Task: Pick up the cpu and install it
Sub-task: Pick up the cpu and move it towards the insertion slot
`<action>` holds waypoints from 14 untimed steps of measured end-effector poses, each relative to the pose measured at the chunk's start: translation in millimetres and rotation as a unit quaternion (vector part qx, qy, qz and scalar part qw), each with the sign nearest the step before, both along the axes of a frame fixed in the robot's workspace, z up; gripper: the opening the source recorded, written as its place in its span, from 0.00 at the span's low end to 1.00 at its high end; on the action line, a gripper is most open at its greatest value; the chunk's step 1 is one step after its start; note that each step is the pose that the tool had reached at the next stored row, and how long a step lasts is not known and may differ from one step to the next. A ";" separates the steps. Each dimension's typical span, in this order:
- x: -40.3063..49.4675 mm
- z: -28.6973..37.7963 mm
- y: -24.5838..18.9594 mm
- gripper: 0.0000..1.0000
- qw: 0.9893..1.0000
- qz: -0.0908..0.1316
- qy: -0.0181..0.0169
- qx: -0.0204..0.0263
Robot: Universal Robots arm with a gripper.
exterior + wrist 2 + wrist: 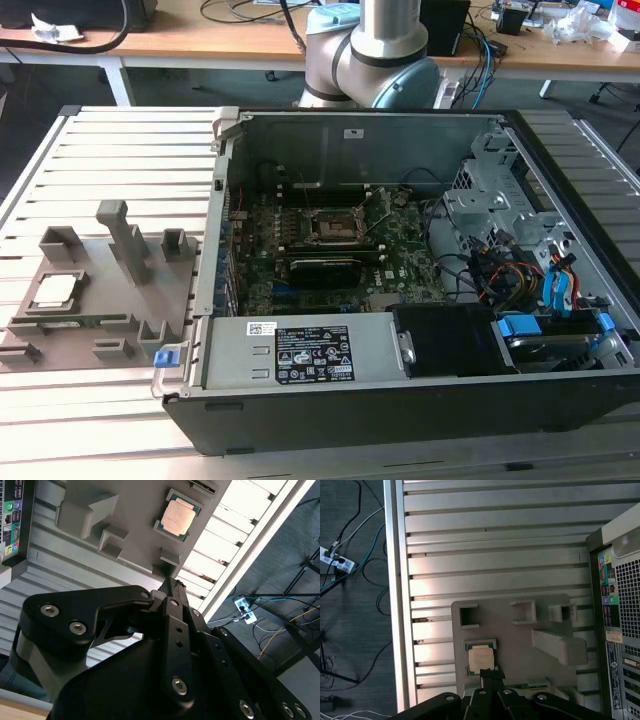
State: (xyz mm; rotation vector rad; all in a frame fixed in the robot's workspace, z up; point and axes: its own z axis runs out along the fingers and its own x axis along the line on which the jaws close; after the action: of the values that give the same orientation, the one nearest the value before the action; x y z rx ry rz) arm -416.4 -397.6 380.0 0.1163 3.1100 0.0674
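Slatted aluminium table (pixel 120 150), a wooden desk (pixel 200 35) behind it, cables (pixel 350 535) on the dark floor.
In the exterior view the cpu (pixel 55 290) lies flat, lid up, in a pocket of the grey fixture plate (pixel 105 320), at nine o'clock from the open computer case (pixel 300 440). Being square, it shows no long axis. A grey upright post (pixel 125 240) stands between cpu and case. In both wrist views the gripper (pixel 170 582) (pixel 489 674), fingers drawn together and empty, hangs near the cpu.

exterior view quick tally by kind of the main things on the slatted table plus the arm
cpu: 1
grey fixture plate: 1
open computer case: 1
robot arm: 1
total: 4
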 end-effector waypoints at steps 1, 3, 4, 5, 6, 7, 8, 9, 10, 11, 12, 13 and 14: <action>0.0 0.0 0.0 0.11 1.000 0.000 0.000 0.000; 0.0 0.0 -0.1 0.11 1.000 0.000 0.000 0.000; 0.0 0.0 -0.1 0.11 1.000 0.000 0.000 0.000; 0.0 0.0 -0.1 0.11 1.000 0.000 0.000 0.000; 0.0 0.0 -0.1 0.11 1.000 0.000 0.000 0.000; 0.0 0.0 -0.1 0.23 1.000 0.000 0.000 0.000; -0.1 0.0 -0.2 0.42 1.000 0.000 0.000 0.000; -0.1 0.0 -0.2 0.48 1.000 0.000 0.000 0.000; 0.0 0.0 -0.2 0.48 1.000 0.000 0.000 0.000; -0.1 0.0 -0.2 0.48 1.000 0.000 0.000 0.000; -0.1 0.0 -0.2 0.48 1.000 0.000 0.000 0.000; -0.1 0.0 -0.3 0.48 1.000 0.000 0.000 -0.009; -0.1 0.0 -0.2 0.48 1.000 0.000 0.000 -0.021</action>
State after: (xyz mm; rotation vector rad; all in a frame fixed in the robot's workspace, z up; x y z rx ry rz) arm -416.4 -397.8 380.0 0.1152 3.1092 0.0012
